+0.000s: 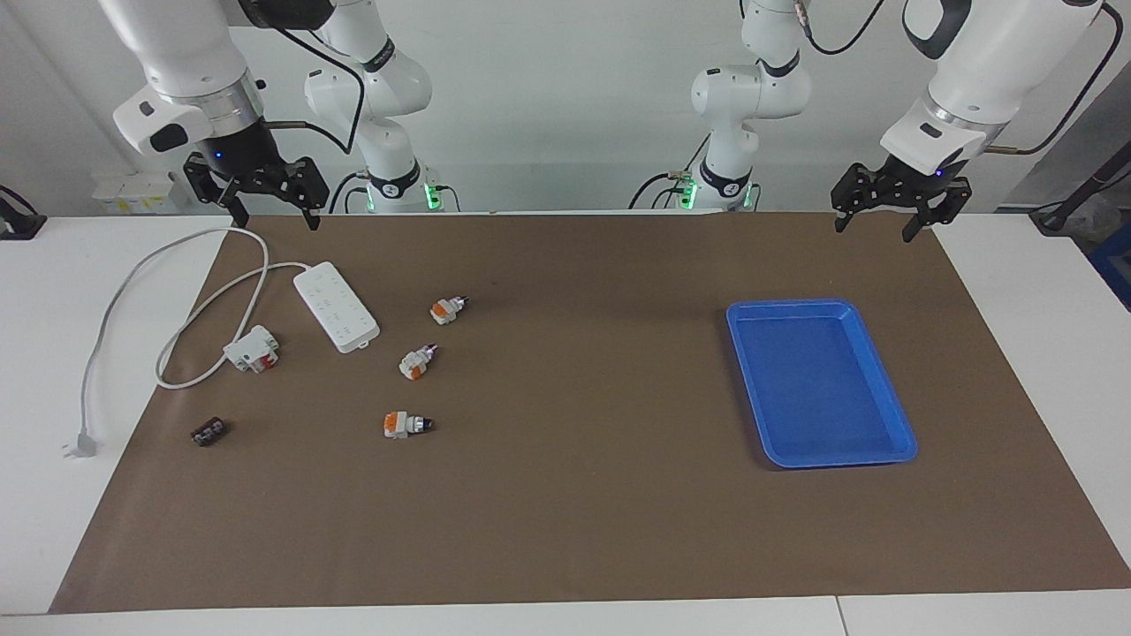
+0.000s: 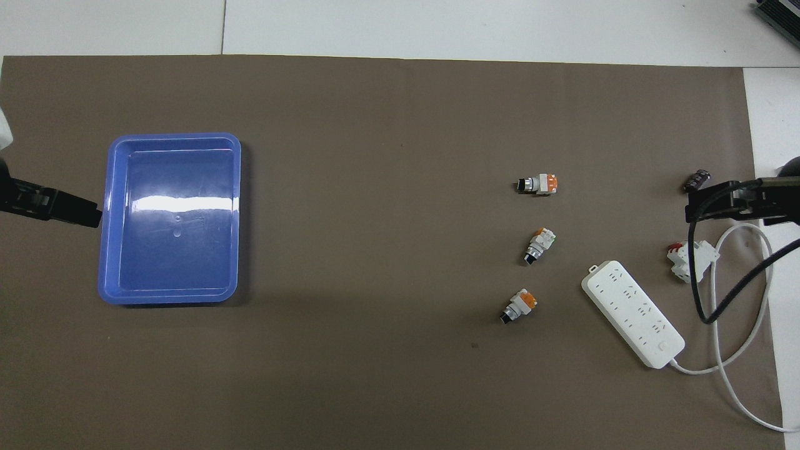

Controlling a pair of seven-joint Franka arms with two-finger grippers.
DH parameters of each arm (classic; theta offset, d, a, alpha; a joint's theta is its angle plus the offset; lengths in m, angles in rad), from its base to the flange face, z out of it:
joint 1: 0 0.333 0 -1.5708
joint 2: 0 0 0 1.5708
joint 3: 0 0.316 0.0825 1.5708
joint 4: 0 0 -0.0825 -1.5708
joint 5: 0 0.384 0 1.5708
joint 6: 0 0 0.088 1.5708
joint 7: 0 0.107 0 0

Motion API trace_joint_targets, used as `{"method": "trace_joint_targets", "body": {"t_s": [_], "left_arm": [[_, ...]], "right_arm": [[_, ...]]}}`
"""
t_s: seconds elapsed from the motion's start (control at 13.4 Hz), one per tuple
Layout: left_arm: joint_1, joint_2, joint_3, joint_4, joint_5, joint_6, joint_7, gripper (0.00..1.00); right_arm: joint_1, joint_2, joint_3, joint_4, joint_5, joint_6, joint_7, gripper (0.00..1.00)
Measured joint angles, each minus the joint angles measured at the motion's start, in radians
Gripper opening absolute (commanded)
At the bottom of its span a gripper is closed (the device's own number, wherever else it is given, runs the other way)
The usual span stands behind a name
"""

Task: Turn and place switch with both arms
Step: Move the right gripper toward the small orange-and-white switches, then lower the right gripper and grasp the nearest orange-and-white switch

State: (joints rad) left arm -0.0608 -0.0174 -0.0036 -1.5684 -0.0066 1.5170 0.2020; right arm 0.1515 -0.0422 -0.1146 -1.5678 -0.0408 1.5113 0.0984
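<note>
Matt brown paper (image 1: 574,495) covers the smooth white counter (image 1: 53,371), and on it the blue tray (image 1: 892,415) looks like glossy plastic, catching a bright glare. The power strip (image 1: 337,306) is smooth white plastic with a satin look. Both arms (image 1: 998,71) gleam glossy white, with bright metal wrist rings.

A robotics lab: two white robot arms (image 1: 972,79) mounted at the top of the frame over a white worktop (image 1: 53,371) covered by a brown paper sheet (image 1: 601,495), against bare white walls.
</note>
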Motion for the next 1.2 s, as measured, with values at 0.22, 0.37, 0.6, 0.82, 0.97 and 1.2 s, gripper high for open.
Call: {"method": "trace_joint_targets", "body": {"t_s": [0.22,0.37,0.6,0.82,0.97,1.2], "left_arm": [[0.000,0.000,0.000,0.000,0.000,0.000,0.000,1.00],[0.000,0.000,0.000,0.000,0.000,0.000,0.000,1.00],[0.000,0.000,0.000,0.000,0.000,0.000,-0.001,1.00],[0.000,0.000,0.001,0.000,-0.001,0.000,-0.001,1.00],[0.002,0.000,0.004,0.001,-0.027,0.000,-0.011,1.00],[0.005,0.000,0.007,0.009,-0.053,-0.001,-0.036,1.00]], "right_arm": [[0.000,0.000,0.000,-0.001,0.000,-0.001,0.001,1.00],[0.000,-0.001,0.000,-0.001,0.000,0.000,0.001,1.00],[-0.001,-0.004,-0.001,0.000,0.000,0.009,0.001,1.00],[-0.001,-0.009,-0.002,-0.024,0.001,0.017,0.017,1.00],[0.003,-0.024,-0.001,-0.073,0.002,0.052,0.128,1.00],[0.025,-0.065,0.002,-0.240,0.004,0.190,0.293,0.99]]}}
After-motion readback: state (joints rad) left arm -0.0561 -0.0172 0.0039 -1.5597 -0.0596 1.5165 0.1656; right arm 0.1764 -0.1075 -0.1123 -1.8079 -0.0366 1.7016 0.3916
